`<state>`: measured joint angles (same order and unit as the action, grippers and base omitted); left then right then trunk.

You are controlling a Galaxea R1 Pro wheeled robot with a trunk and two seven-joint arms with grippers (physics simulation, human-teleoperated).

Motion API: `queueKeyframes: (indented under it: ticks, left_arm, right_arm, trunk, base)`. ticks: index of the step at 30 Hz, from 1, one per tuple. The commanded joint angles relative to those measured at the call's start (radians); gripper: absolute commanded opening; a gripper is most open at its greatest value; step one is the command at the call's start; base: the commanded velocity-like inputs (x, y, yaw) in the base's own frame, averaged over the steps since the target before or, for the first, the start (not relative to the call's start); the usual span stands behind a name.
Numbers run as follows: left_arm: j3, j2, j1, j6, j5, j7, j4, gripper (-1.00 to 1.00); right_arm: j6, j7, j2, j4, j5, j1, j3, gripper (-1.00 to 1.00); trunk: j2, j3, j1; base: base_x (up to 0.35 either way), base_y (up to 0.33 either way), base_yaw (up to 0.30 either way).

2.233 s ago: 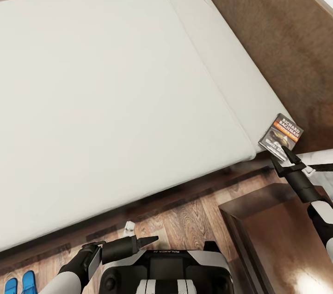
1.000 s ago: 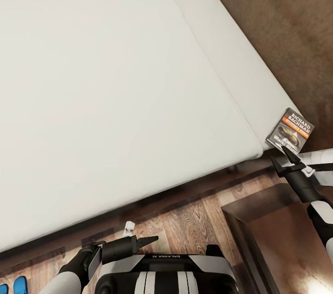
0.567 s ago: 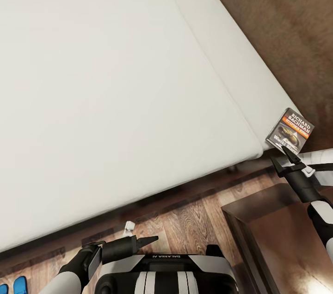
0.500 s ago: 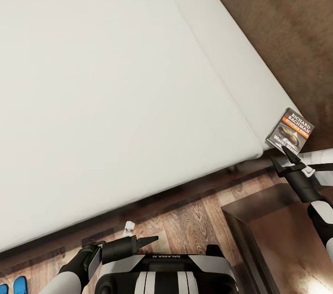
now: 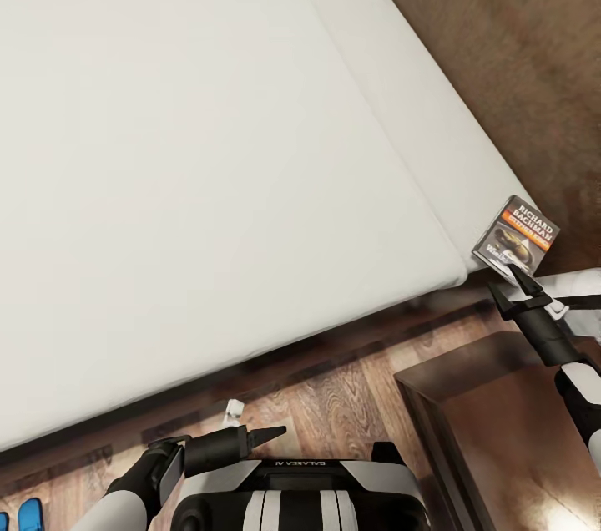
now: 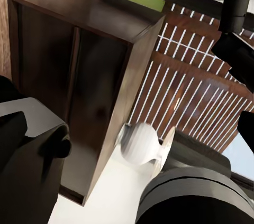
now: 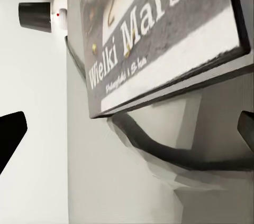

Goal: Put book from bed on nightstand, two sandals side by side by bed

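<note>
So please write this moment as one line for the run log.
phase: reaching for book | right gripper: open, just short of book | book: on bed corner | left gripper: idle | sandals: on floor

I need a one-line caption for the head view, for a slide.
Open right gripper reaches for the book at the bed corner, above the nightstand.

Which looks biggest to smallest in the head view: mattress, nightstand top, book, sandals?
1. Mattress, by far.
2. Nightstand top, partly cut off by the frame.
3. Book.
4. Sandals, mostly cut off at the frame edge, so their full size is unsure.
</note>
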<state>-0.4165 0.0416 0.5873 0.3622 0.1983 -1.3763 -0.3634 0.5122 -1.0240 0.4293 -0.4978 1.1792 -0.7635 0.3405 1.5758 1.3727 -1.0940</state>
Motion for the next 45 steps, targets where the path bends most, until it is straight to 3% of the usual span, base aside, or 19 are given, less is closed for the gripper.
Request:
queueKeyframes:
  ticks: [1,9,45]
  left_arm:
    - [-0.008,0.002,0.000,0.011,0.010,-0.006,-0.002,1.00]
    - [-0.009,0.013,0.000,0.011,0.010,-0.006,-0.002,1.00]
    - [-0.009,0.014,0.000,0.011,0.010,-0.006,-0.002,1.00]
  right_arm:
    - [0.008,-0.001,0.000,0.001,0.007,0.000,0.000,1.00]
    - [0.008,-0.001,0.000,0.001,0.007,0.000,0.000,1.00]
    - [-0.003,-0.001,0.006,0.004,0.007,0.000,0.004,1.00]
  trunk:
    - [0.000,0.000,0.000]
    - [0.000,0.000,0.000]
    - [0.000,0.000,0.000]
  base:
    - [0.000,-0.136,0.000]
    - [0.000,-0.059,0.000]
    - [0.000,0.000,0.000]
